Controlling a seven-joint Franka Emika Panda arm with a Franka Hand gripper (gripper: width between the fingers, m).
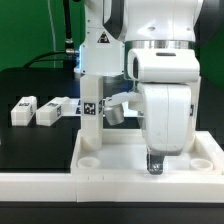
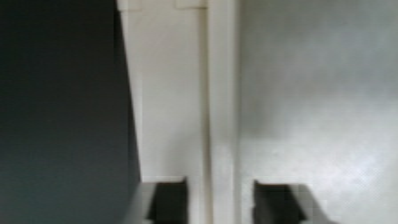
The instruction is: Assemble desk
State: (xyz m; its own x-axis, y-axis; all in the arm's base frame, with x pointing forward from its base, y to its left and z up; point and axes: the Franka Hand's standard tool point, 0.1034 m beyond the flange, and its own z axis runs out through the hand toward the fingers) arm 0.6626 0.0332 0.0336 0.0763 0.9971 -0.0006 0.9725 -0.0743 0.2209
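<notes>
The white desk slab (image 1: 110, 150) lies flat at the front of the black table, rim up. One tagged leg (image 1: 90, 108) stands upright at its far corner on the exterior view's left. Two more legs (image 1: 22, 110) (image 1: 48, 110) lie on the table further left. Another tagged white piece (image 1: 118, 108) shows partly behind the arm. My gripper (image 1: 153, 166) points straight down at the slab's near rim. In the wrist view the gripper (image 2: 224, 200) stands astride the rim (image 2: 210, 90), one dark finger (image 2: 169, 202) on each side, with a small gap showing. The jaws are nearly closed, just starting to open.
The long white border rail (image 1: 40, 183) runs along the table's front edge, just before the slab. The arm's big white body (image 1: 165, 80) hides the slab's middle and far side. Black table (image 2: 63, 100) shows beside the rim in the wrist view.
</notes>
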